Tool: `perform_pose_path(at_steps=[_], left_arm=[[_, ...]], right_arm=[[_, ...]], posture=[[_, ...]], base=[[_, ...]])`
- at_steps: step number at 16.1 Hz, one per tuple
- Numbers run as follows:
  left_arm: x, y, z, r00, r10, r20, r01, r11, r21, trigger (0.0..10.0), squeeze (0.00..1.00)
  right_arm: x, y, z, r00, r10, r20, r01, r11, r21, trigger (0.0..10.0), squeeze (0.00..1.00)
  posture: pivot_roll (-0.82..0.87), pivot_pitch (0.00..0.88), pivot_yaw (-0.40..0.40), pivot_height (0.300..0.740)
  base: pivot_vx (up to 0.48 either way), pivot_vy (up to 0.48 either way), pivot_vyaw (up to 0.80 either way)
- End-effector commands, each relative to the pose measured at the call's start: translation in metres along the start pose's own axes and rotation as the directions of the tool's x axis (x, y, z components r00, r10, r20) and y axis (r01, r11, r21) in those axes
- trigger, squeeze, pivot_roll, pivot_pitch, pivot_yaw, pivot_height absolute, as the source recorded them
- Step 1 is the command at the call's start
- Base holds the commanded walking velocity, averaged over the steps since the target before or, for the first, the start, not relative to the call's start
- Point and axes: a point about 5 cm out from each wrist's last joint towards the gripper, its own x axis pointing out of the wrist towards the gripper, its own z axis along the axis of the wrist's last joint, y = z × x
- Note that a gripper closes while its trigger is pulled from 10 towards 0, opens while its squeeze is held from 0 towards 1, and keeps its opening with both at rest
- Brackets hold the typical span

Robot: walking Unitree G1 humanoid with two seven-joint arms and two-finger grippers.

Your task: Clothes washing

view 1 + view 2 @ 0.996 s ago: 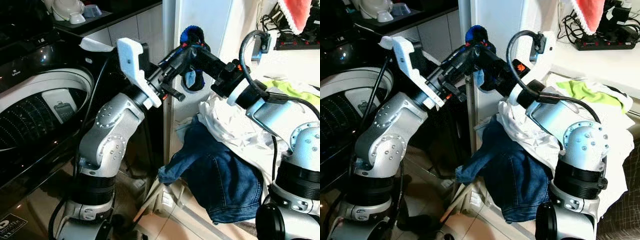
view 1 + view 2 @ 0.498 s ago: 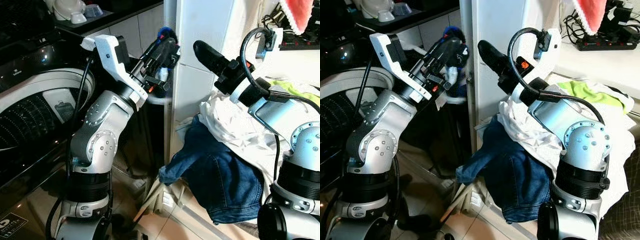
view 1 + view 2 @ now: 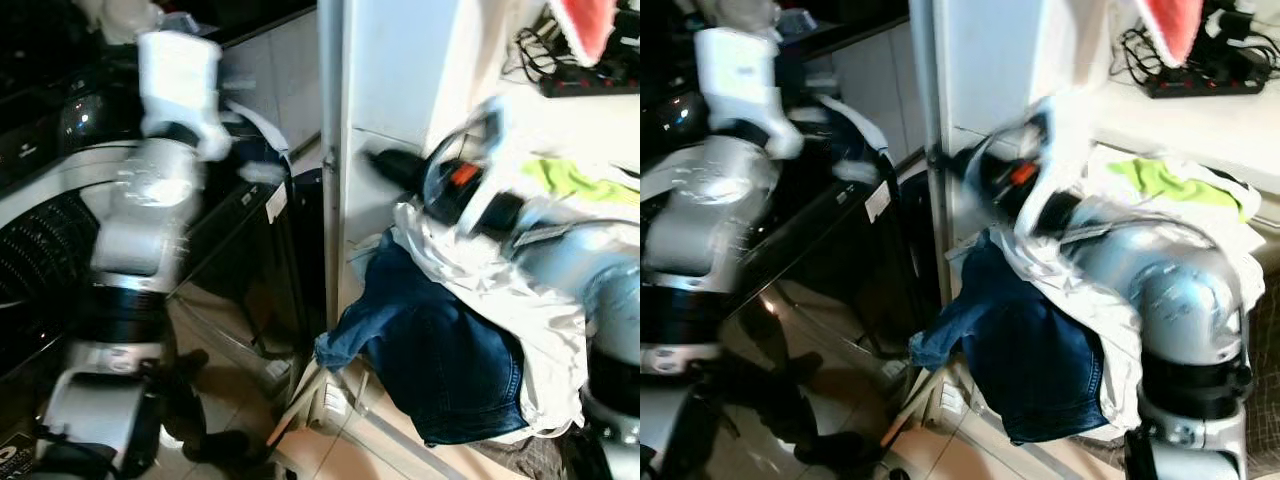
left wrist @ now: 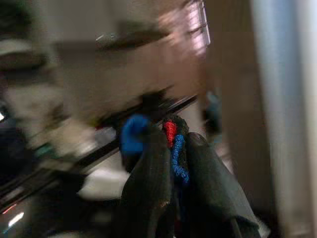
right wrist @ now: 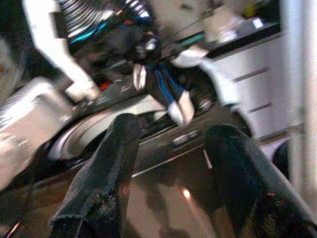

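Left eye view, blurred by motion: at the left edge sits the washing machine [image 3: 40, 230], its dark drum opening at mid-left. The left arm [image 3: 150, 200] rises in front of it, and its gripper is at the upper left of the frame. In the left wrist view the left gripper [image 4: 173, 148] has its two black fingers [image 4: 148, 183] clenched on a blue-and-red garment [image 4: 174, 148] — only a small bunch shows between the tips. In the right wrist view that garment [image 5: 166, 89] hangs dark blue with pale patches above the machine's rim. A white pillar [image 3: 385, 120] stands at centre. Right of it, blue jeans [image 3: 440, 360] droop under a white cloth [image 3: 480, 290], with a green cloth [image 3: 570, 180] at upper right. The right gripper [image 3: 385, 165] points left beside the pillar; its fingers [image 5: 106, 168] are spread apart — holding nothing.
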Motion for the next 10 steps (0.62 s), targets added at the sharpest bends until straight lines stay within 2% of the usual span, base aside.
perform_pose_path(at_steps=[1,2,3,4,5,7,8,10], left_arm=[[0.004,0.019,-0.008,0.995,0.089,-0.046,-0.087,0.995,0.041,0.0,0.0],[0.007,0.033,-0.021,0.989,0.123,-0.082,-0.118,0.991,0.061,0.0,0.0],[0.008,0.035,-0.026,0.987,0.129,-0.093,-0.122,0.99,0.074,0.0,0.0],[0.008,0.04,-0.041,0.977,0.159,-0.143,-0.143,0.983,0.117,1.1,0.0],[0.007,0.044,-0.052,0.963,0.194,-0.185,-0.167,0.974,0.153,10.0,0.0],[0.003,0.053,-0.068,0.936,0.256,-0.241,-0.23,0.964,0.132,10.0,0.0],[0.002,0.053,-0.074,0.933,0.242,-0.265,-0.22,0.969,0.111,10.0,1.0],[0.001,0.055,-0.082,0.923,0.242,-0.301,-0.223,0.97,0.096,10.0,1.0]], right_arm=[[0.002,0.014,-0.001,0.998,0.062,-0.015,-0.063,0.997,-0.035,10.0,0.0],[0.005,0.016,-0.004,0.997,0.069,-0.022,-0.07,0.996,-0.047,10.0,0.0],[0.006,0.016,-0.004,0.997,0.07,-0.021,-0.071,0.996,-0.054,10.0,0.0],[0.007,0.016,-0.005,0.997,0.069,-0.015,-0.07,0.995,-0.066,10.0,0.0],[0.009,0.016,-0.006,0.998,0.067,-0.01,-0.068,0.995,-0.068,10.0,0.0],[0.01,0.019,-0.007,0.997,0.081,-0.011,-0.081,0.995,-0.065,10.0,0.0],[0.01,0.021,-0.008,0.996,0.087,-0.015,-0.088,0.994,-0.065,10.0,0.0],[0.011,0.022,-0.01,0.995,0.092,-0.022,-0.094,0.993,-0.07,10.0,0.0]], posture=[[-0.01,0.0,0.098,0.74],[-0.01,0.0,0.098,0.74],[-0.01,0.0,0.098,0.74],[-0.01,0.0,0.095,0.74],[-0.01,0.0,0.093,0.74],[-0.01,0.0,0.092,0.74],[-0.02,0.0,0.094,0.74],[-0.02,0.0,0.094,0.74]], base=[[0.0,0.0,0.0],[0.0,0.0,0.0],[0.0,0.0,0.0],[0.0,0.0,0.0],[0.0,0.0,0.0],[0.0,0.0,0.0],[0.0,0.0,0.0],[0.0,0.0,0.0]])
